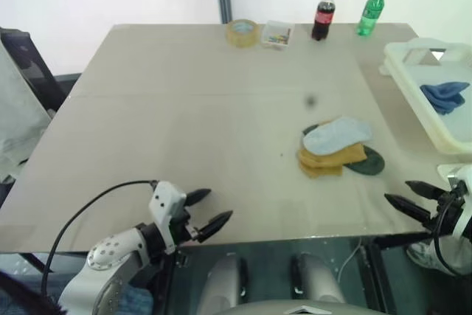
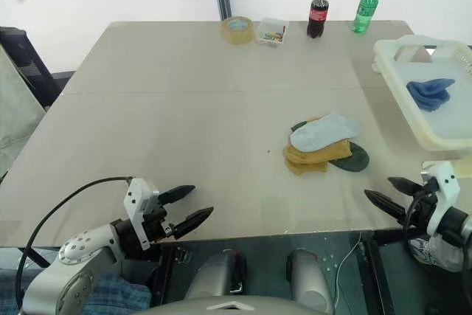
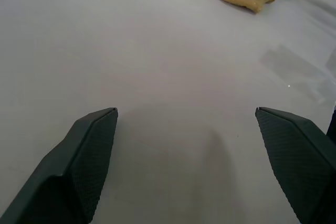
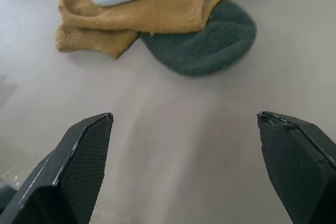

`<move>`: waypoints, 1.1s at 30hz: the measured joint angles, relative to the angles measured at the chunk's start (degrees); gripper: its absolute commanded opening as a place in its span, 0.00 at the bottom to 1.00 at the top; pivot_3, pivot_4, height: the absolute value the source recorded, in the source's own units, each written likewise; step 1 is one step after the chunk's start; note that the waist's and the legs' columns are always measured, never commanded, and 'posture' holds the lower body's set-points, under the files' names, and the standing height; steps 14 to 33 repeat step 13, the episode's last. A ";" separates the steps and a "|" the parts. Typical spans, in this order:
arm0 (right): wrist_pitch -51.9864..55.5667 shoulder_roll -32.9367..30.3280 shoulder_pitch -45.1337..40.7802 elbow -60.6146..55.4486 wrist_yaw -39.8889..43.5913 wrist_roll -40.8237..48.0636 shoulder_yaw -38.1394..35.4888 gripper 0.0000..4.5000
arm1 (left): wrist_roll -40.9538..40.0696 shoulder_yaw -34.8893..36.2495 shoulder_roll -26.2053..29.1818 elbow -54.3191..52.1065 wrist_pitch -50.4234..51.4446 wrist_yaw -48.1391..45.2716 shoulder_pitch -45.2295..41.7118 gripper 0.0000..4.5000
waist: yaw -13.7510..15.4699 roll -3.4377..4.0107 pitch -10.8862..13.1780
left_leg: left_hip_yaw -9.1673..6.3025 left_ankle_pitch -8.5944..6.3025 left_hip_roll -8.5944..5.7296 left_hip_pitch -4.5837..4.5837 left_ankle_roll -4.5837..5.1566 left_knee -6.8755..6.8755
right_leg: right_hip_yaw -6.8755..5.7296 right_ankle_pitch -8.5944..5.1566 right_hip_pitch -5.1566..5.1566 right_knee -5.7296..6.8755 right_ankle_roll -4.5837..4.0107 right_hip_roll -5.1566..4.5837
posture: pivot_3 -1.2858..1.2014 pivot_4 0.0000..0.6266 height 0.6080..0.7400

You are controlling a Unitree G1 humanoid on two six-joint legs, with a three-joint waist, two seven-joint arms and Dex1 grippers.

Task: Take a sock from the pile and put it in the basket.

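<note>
Spanning most of the frame, the worktop is bare around the pile. At right, the basket already holds the sock. The right gripper, wide open and empty, sits lower right, nearer than the equally open left gripper.

Your left gripper sits low at the near left edge of the tabletop, its two black fingers spread wide with nothing between them, pointing forward and toward the right. The silver forearm comes up from the lower left, a black cable looping over it to the white wrist block. Your right gripper hangs at the near right edge, fingers also spread wide and empty, pointing toward the left across the tabletop edge, its white wrist housing behind them.
</note>
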 measured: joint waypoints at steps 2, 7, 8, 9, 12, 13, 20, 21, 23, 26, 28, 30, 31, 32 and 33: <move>-0.52 0.06 0.00 0.02 0.11 -0.07 0.00 1.00 | 0.12 0.09 -0.29 0.24 -0.66 0.02 0.16 1.00 | 0.06 0.00 0.00 | 0.00 0.00 0.00 -0.02 0.00 -0.01 | 0.00 0.01 -0.02 0.00 -0.02 0.00 | 0.52 0.24 1.00; -1.49 -0.06 0.15 0.61 1.29 -0.45 -0.02 1.00 | 0.26 0.92 -0.48 0.73 -1.86 0.05 0.36 1.00 | 0.06 0.00 0.00 | 0.01 0.00 0.00 -0.02 0.01 -0.01 | 0.00 0.02 -0.01 -0.02 -0.03 -0.01 | 0.52 0.24 1.00; -1.93 -0.13 0.34 0.90 1.65 -0.79 -0.02 1.00 | 0.27 1.23 -0.47 0.83 -1.93 0.03 0.36 1.00 | 0.08 0.00 0.00 | 0.01 0.00 0.00 -0.02 0.01 -0.01 | 0.00 0.02 -0.01 -0.02 -0.03 -0.01 | 0.52 0.24 1.00; -2.05 -0.15 0.46 0.92 1.90 -0.97 -0.02 1.00 | 0.28 1.39 -0.47 0.92 -1.96 0.02 0.37 1.00 | 0.10 0.00 0.00 | 0.01 0.00 0.00 -0.02 0.01 -0.01 | 0.00 0.02 -0.01 -0.02 -0.03 -0.01 | 0.52 0.24 1.00; -3.74 -0.13 1.17 0.95 3.51 -1.80 -0.02 1.00 | 0.80 1.61 -0.34 1.05 -2.97 -0.24 0.39 1.00 | 0.12 0.00 0.01 | 0.01 -0.01 0.00 -0.02 0.01 -0.01 | -0.01 0.01 -0.02 -0.03 -0.01 -0.01 | 0.52 0.24 1.00; -4.60 -0.09 1.36 0.96 3.92 -1.96 -0.06 1.00 | 0.98 1.62 -0.17 1.05 -3.24 -0.31 0.38 1.00 | 0.13 0.00 0.00 | 0.01 -0.01 0.00 -0.02 0.01 -0.01 | -0.01 0.01 -0.01 -0.03 -0.01 -0.01 | 0.52 0.24 1.00; -4.60 -0.09 1.36 0.96 3.92 -1.96 -0.06 1.00 | 0.98 1.62 -0.17 1.05 -3.24 -0.31 0.38 1.00 | 0.13 0.00 0.00 | 0.01 -0.01 0.00 -0.02 0.01 -0.01 | -0.01 0.01 -0.01 -0.03 -0.01 -0.01 | 0.52 0.24 1.00; -4.60 -0.09 1.36 0.96 3.92 -1.96 -0.06 1.00 | 0.98 1.62 -0.17 1.05 -3.24 -0.31 0.38 1.00 | 0.13 0.00 0.00 | 0.01 -0.01 0.00 -0.02 0.01 -0.01 | -0.01 0.01 -0.01 -0.03 -0.01 -0.01 | 0.52 0.24 1.00; -4.60 -0.09 1.36 0.96 3.92 -1.96 -0.06 1.00 | 0.98 1.62 -0.17 1.05 -3.24 -0.31 0.38 1.00 | 0.13 0.00 0.00 | 0.01 -0.01 0.00 -0.02 0.01 -0.01 | -0.01 0.01 -0.01 -0.03 -0.01 -0.01 | 0.52 0.24 1.00; -4.60 -0.09 1.36 0.96 3.92 -1.96 -0.06 1.00 | 0.98 1.62 -0.17 1.05 -3.24 -0.31 0.38 1.00 | 0.13 0.00 0.00 | 0.01 -0.01 0.00 -0.02 0.01 -0.01 | -0.01 0.01 -0.01 -0.03 -0.01 -0.01 | 0.52 0.24 1.00; -4.60 -0.09 1.36 0.96 3.92 -1.96 -0.06 1.00 | 0.98 1.62 -0.17 1.05 -3.24 -0.31 0.38 1.00 | 0.13 0.00 0.00 | 0.01 -0.01 0.00 -0.02 0.01 -0.01 | -0.01 0.01 -0.01 -0.03 -0.01 -0.01 | 0.52 0.24 1.00; -4.60 -0.09 1.36 0.96 3.92 -1.96 -0.06 1.00 | 0.98 1.62 -0.17 1.05 -3.24 -0.31 0.38 1.00 | 0.13 0.00 0.00 | 0.01 -0.01 0.00 -0.02 0.01 -0.01 | -0.01 0.01 -0.01 -0.03 -0.01 -0.01 | 0.52 0.24 1.00; -4.60 -0.09 1.36 0.96 3.92 -1.96 -0.06 1.00 | 0.98 1.62 -0.17 1.05 -3.24 -0.31 0.38 1.00 | 0.13 0.00 0.00 | 0.01 -0.01 0.00 -0.02 0.01 -0.01 | -0.01 0.01 -0.01 -0.03 -0.01 -0.01 | 0.52 0.24 1.00; -4.60 -0.09 1.36 0.96 3.92 -1.96 -0.06 1.00 | 0.98 1.62 -0.17 1.05 -3.24 -0.31 0.38 1.00 | 0.13 0.00 0.00 | 0.01 -0.01 0.00 -0.02 0.01 -0.01 | -0.01 0.01 -0.01 -0.03 -0.01 -0.01 | 0.52 0.24 1.00; -4.60 -0.09 1.36 0.96 3.92 -1.96 -0.06 1.00 | 0.98 1.62 -0.17 1.05 -3.24 -0.31 0.38 1.00 | 0.13 0.00 0.00 | 0.01 -0.01 0.00 -0.02 0.01 -0.01 | -0.01 0.01 -0.01 -0.03 -0.01 -0.01 | 0.52 0.24 1.00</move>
